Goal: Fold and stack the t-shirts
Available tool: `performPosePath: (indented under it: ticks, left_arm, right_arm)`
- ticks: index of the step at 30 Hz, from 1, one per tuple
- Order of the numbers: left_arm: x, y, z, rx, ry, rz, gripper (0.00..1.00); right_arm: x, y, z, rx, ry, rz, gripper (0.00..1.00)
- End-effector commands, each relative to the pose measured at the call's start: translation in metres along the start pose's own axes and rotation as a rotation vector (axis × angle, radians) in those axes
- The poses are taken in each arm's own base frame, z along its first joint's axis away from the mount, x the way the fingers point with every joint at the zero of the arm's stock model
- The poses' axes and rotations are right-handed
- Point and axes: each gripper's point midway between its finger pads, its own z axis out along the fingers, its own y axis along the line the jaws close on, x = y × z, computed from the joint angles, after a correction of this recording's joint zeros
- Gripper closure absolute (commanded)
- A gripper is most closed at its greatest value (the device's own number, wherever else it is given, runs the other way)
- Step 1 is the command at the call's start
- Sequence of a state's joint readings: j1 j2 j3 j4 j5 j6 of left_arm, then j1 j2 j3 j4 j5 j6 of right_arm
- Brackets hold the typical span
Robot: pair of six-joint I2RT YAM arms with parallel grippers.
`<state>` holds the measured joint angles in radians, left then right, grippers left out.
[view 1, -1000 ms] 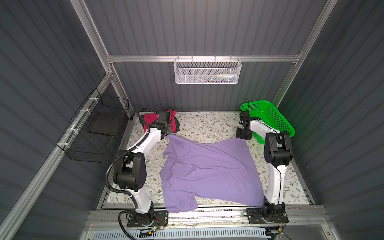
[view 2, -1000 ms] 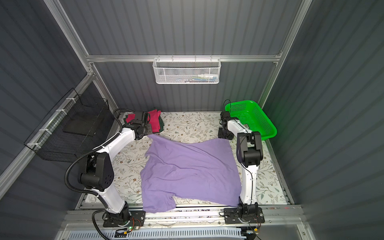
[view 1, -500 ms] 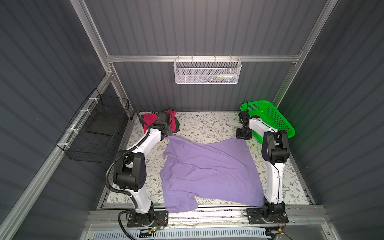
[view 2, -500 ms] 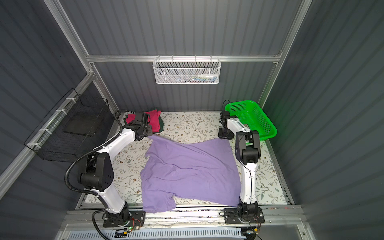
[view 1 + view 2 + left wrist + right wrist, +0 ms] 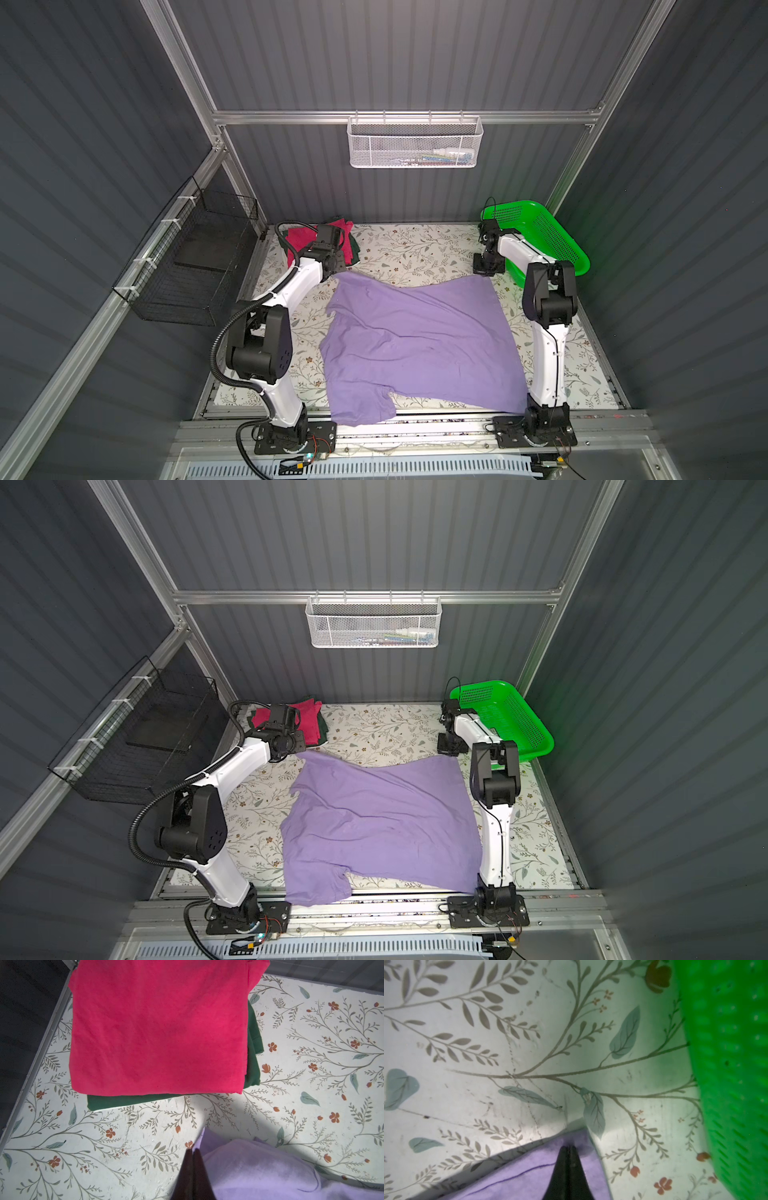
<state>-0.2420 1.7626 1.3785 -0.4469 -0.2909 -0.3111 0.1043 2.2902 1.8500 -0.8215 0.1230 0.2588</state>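
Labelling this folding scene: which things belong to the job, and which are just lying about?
Job: spread lavender-purple cloth t-shirt; folded magenta-pink cloth t-shirt; folded dark green cloth t-shirt beneath it.
Lying about: bright green plastic mesh basket; white wire basket; black wire basket.

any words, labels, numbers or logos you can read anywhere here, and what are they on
Nothing here can be read.
The lavender t-shirt: the side showing is plain.
The items in the white wire basket: possible labels, too small to read.
The pink t-shirt and green basket: no markings.
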Motion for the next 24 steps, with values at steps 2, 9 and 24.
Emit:
performPosePath:
  ticks: [2,9,24]
  left_arm:
    - [-0.004,0.000,-0.011,0.026,-0.019,-0.010,1.00]
    - [-0.002,-0.001,-0.010,0.034,-0.014,-0.013,1.00]
    - [0.000,0.007,-0.047,0.048,-0.010,-0.046,1.00]
  right_arm:
    - [0.003,-0.010,0.001,0.044,0.017,-0.020,0.67]
    - [0.003,-0.013,0.001,0.071,0.039,-0.017,0.53]
    - [0.017,-0.011,0.003,0.057,0.167,0.038,0.63]
